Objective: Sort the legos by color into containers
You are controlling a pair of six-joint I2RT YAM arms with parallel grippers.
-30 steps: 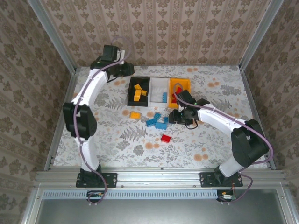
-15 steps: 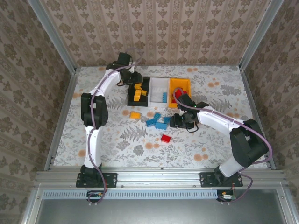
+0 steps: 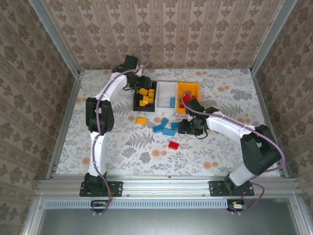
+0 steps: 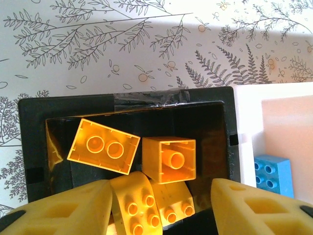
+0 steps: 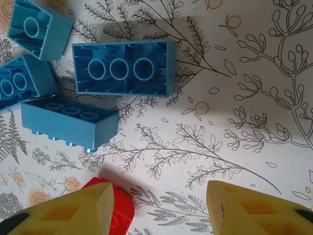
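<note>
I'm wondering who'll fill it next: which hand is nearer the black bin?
Left. The left hand hangs right above the black bin of yellow bricks; the right hand is off by the loose blue bricks.

Floral table (image 3: pixel 122 142) under black bin (image 3: pixel 145 108), white bin (image 3: pixel 165 90), orange bin (image 3: pixel 189 88), blue bricks (image 3: pixel 159 129), orange brick (image 3: pixel 142 120), red brick (image 3: pixel 173 145)

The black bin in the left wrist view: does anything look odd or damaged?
Yes. A wrinkled strip of shiny tape runs along one rim of the black bin, perhaps a patch. Inside, the yellow bricks lie jumbled, two of them hollow side up.
</note>
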